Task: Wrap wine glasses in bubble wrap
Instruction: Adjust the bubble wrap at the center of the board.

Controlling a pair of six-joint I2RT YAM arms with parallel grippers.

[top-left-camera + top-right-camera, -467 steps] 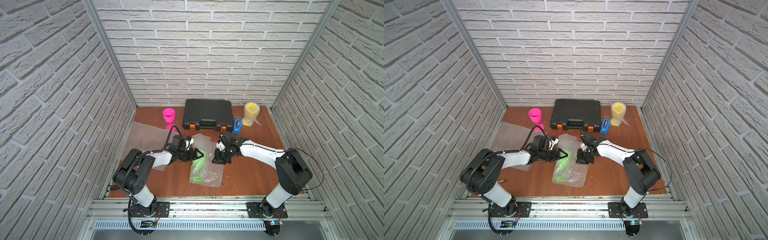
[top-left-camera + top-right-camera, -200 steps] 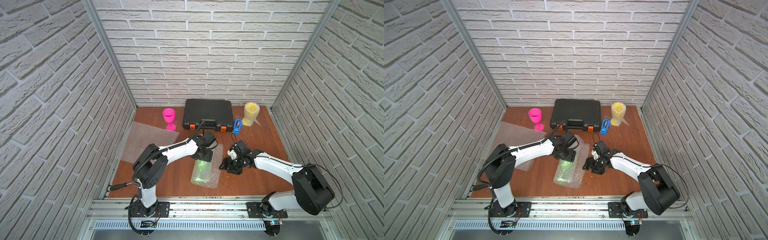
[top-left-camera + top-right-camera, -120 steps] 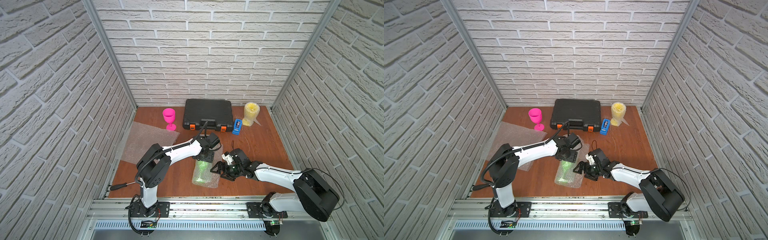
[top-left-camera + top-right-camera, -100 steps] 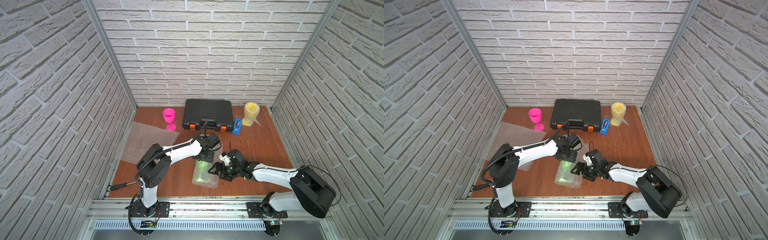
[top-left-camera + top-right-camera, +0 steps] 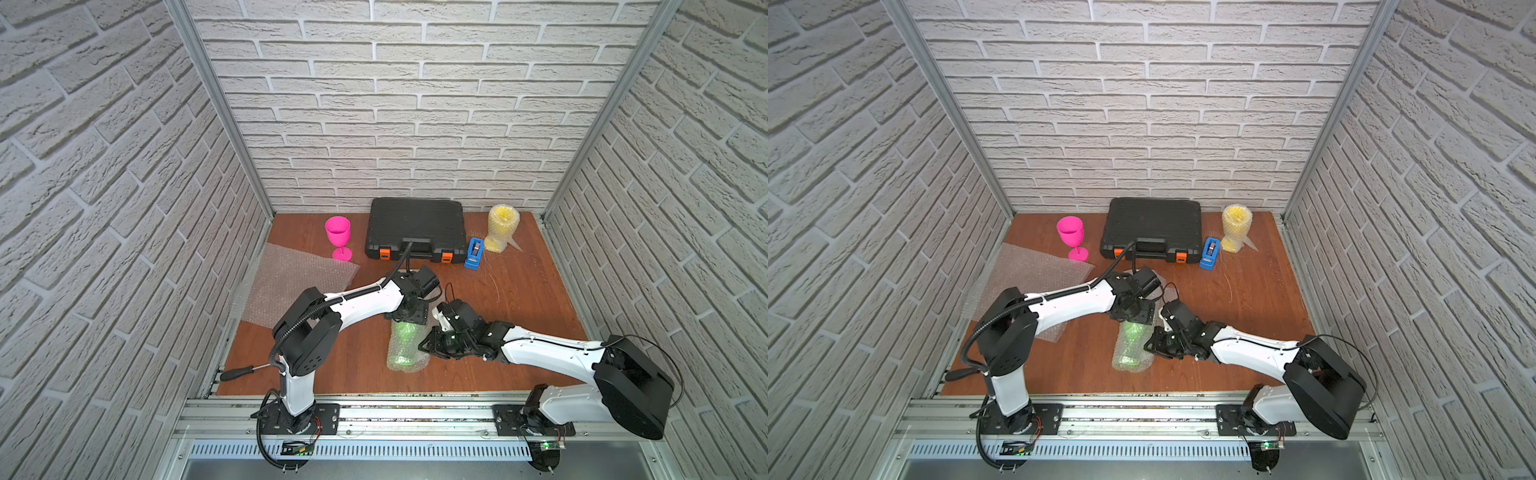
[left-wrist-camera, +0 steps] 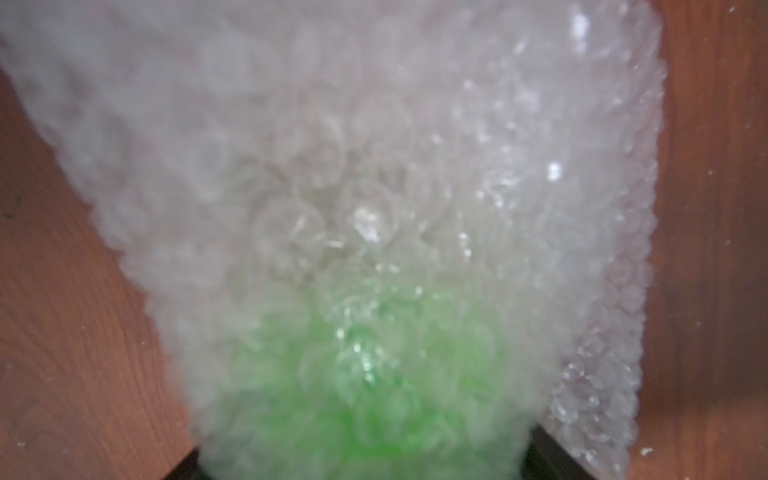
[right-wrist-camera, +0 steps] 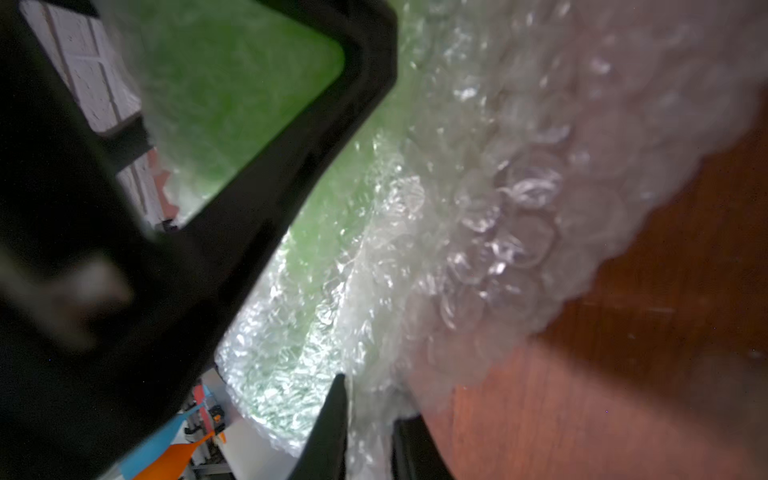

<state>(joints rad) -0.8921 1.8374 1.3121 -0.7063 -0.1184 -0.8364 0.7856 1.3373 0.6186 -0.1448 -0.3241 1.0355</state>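
- Green shows through bubble wrap (image 5: 412,362): the lime green goblet (image 5: 404,337) lies bundled on its side on the wood table (image 5: 523,299), in front of the black case (image 5: 415,228), toward the robot.
- Top views: both arms meet at the bundle, but the jaws are hidden.
- Left wrist view alone: left gripper (image 6: 365,461) jaws spread wide, one on each side of the bundle.
- Right wrist view alone: right gripper (image 7: 368,428) fingers (image 7: 332,415) pinched together on a wrap edge.
- Pink goblet (image 5: 338,237) bare and upright, left of the case. Yellow goblet (image 5: 502,226) wrapped and upright, right of it.
- Spare sheet (image 5: 291,286) flat, front-left of the case.
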